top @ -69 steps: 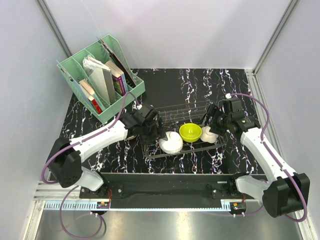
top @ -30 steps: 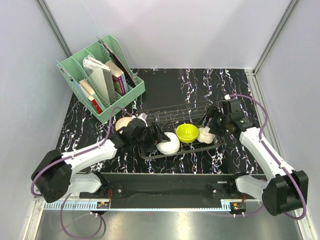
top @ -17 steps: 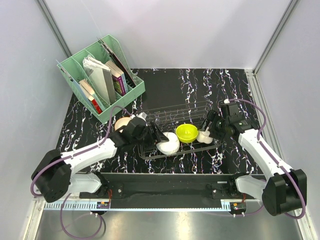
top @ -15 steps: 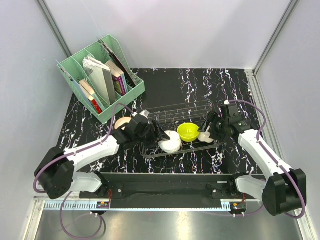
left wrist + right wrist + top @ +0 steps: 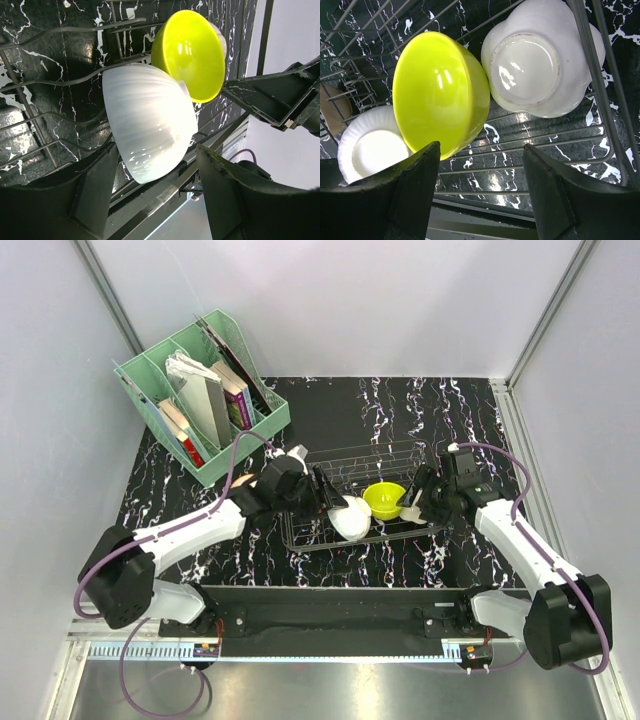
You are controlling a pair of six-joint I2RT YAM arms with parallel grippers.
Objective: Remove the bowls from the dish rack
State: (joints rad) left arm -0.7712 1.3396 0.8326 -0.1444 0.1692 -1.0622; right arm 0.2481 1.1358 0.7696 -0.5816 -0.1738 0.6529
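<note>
The dark wire dish rack point(image 5: 395, 455) sits mid-table and holds three bowls. A white ribbed bowl point(image 5: 150, 125) lies on its side in the rack's left end, with a yellow-green bowl point(image 5: 192, 52) just behind it. My left gripper point(image 5: 156, 150) straddles the white bowl's lower edge, open, with a gap showing at one finger point(image 5: 235, 200). Over the rack wires my right gripper point(image 5: 481, 147) stands open and empty. The yellow-green bowl point(image 5: 440, 92) is beside its left finger, and a white scalloped bowl point(image 5: 540, 65) lies upside down beyond.
A mint-green organiser point(image 5: 200, 390) with books stands at the back left. A tan shape point(image 5: 335, 107) shows past the rack's far end. Frame posts and grey walls close in the black marbled table point(image 5: 330, 405).
My left arm has swung right along the rack to the white ribbed bowl, and its jaws have narrowed around it. A tan bowl left of the rack is now partly covered. The right gripper moved lower.
</note>
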